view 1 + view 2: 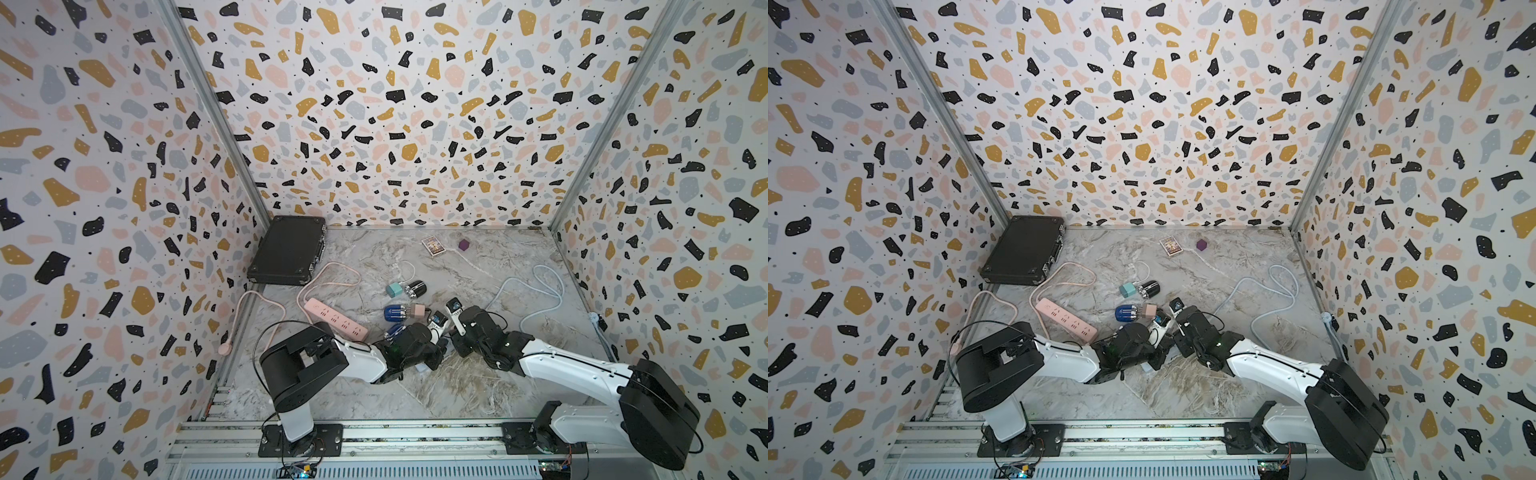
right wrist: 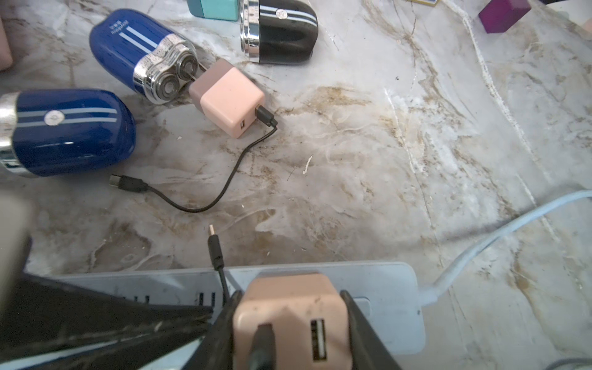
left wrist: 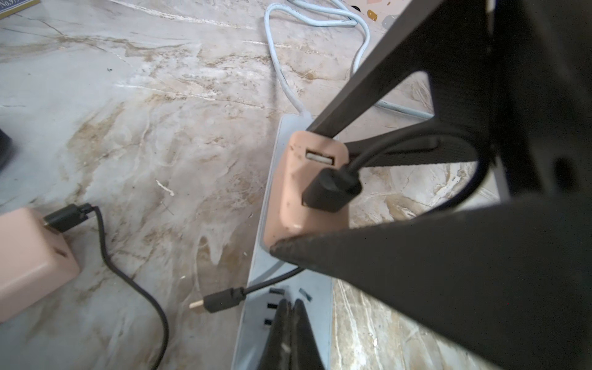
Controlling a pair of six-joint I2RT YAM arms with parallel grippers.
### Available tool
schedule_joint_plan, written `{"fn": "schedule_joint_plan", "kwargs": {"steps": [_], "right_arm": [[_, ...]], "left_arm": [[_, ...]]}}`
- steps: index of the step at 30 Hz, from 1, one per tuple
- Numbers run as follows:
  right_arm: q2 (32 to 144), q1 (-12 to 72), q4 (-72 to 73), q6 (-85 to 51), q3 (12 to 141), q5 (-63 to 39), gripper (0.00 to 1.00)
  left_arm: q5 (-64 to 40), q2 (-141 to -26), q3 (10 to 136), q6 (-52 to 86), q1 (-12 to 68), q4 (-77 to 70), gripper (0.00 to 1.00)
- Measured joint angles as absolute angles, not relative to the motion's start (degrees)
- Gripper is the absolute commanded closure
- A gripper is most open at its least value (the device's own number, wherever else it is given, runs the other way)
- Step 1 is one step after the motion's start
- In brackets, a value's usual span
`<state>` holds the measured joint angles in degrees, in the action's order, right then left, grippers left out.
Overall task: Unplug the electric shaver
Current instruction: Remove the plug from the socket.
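A pink charger [image 2: 288,314] is plugged into a pale blue power strip [image 2: 384,288]. My right gripper [image 2: 291,298] is shut on it, one finger on each side. Its black cable ends in a free plug [image 2: 214,246] on the table. My left gripper [image 3: 290,304] is shut, with its tips resting on the strip [image 3: 317,307] beside the charger [image 3: 304,192]. Two blue shavers [image 2: 144,48] [image 2: 70,131] and a black shaver [image 2: 278,32] lie beyond the strip. In both top views the arms hide most of the strip.
A second pink charger [image 2: 229,97] lies loose with its own black cable. A pink power strip [image 1: 336,320], a black case [image 1: 286,249], a card box [image 1: 432,246] and a purple cube [image 1: 464,245] sit farther back. The strip's pale blue cord [image 1: 540,286] loops on the right.
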<state>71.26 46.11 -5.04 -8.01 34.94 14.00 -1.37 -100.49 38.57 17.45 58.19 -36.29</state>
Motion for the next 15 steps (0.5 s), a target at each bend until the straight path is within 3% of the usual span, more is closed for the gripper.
{"fn": "schedule_joint_plan", "kwargs": {"steps": [15], "right_arm": [[72.49, 46.09, -1.74, -9.65, 32.91, 14.81, 1.00]], "left_arm": [[-1.74, -101.58, 39.18, 17.80, 58.19, -35.66, 1.00]]}}
